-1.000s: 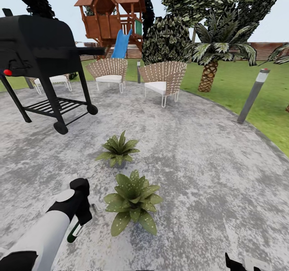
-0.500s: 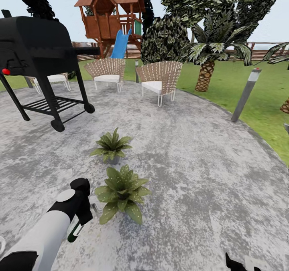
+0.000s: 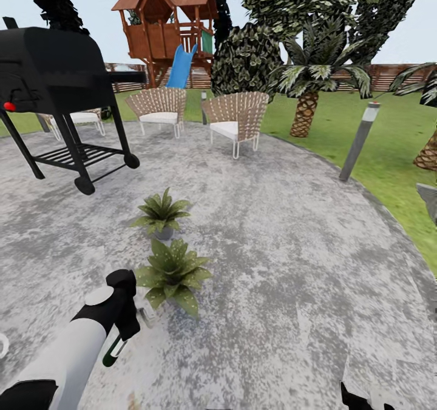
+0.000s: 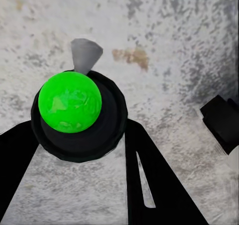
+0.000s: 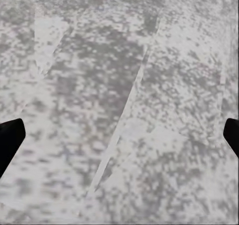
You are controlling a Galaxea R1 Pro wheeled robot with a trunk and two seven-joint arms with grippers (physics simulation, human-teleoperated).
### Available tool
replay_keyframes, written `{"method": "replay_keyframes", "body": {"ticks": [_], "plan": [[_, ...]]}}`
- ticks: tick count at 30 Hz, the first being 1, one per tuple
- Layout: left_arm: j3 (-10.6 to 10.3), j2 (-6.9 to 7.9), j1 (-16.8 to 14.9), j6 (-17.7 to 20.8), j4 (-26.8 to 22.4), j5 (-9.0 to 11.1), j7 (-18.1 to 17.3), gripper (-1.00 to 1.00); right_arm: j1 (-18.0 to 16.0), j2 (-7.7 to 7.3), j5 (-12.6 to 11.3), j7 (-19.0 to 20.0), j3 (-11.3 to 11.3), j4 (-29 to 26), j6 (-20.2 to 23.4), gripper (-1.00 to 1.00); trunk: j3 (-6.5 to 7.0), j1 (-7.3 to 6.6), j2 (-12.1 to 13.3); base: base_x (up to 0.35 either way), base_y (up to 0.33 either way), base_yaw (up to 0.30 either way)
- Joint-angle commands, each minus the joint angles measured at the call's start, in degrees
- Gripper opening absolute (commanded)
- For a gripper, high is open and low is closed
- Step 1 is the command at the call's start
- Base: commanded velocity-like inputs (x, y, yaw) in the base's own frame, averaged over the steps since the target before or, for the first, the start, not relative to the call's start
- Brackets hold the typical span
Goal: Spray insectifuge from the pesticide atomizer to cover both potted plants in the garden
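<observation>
My left gripper [image 3: 123, 328] at the lower left of the head view is shut on the pesticide atomizer [image 3: 114, 350], a slim dark-green bottle with a white label hanging below the fingers. In the left wrist view the atomizer [image 4: 69, 103] shows as a bright green round end in a dark ring, between the black fingers [image 4: 154, 185]. Just beyond and right of that gripper stands the nearer potted plant [image 3: 173, 273]. The second potted plant [image 3: 161, 213] stands a little farther off. My right gripper [image 5: 119, 135] is open over bare paving and also shows at the bottom edge [image 3: 364, 398].
A black grill [image 3: 54, 76] stands at the far left on the mottled paving [image 3: 291, 246]. Two wicker chairs [image 3: 233, 116] sit behind the plants, a grey bollard lamp [image 3: 358, 143] at the paving's right edge, then lawn [image 3: 388, 125] and a palm [image 3: 303, 107].
The whole head view has shifted: plants, grill, chairs and lamp slid left and farther off, so the camera moved. My left arm keeps its place in the picture with the atomizer in it.
</observation>
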Motion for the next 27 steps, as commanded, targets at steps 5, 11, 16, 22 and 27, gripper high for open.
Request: {"method": "replay_keyframes", "body": {"ticks": [5,11,16,22,27], "plan": [[-0.07,-1.38,0.05,0.06,0.00,6.48,-0.43,-1.00,-0.01,0.34,-0.36,0.11,0.53,0.02,-0.02,1.00,-0.05,-0.04,-0.02,-0.234,-0.197,0.000],[-0.08,-1.20,0.17,-6.16,0.27,14.65,-0.38,-1.00,-0.06,1.29,0.25,0.56,2.04,-3.11,0.01,1.00,-0.05,-0.04,-0.02,-0.234,-0.196,0.000],[-0.09,-0.67,1.58,-13.38,0.68,21.70,-0.21,-1.00,-0.07,1.36,7.43,6.19,9.97,-21.01,0.23,1.00,-0.05,-0.04,-0.02,-0.236,-0.194,0.000],[-0.10,-0.58,2.93,-23.31,0.72,25.10,1.22,-1.00,-0.09,1.05,12.67,25.09,11.14,-41.07,15.85,1.00,-0.05,-0.04,-0.02,-0.244,-0.186,0.000],[-0.08,-0.75,3.19,-26.49,0.10,25.86,1.58,-1.00,-0.09,1.14,15.30,40.85,11.19,-56.09,27.83,1.00,-0.05,-0.04,-0.02,-0.149,-0.090,0.000]]}}
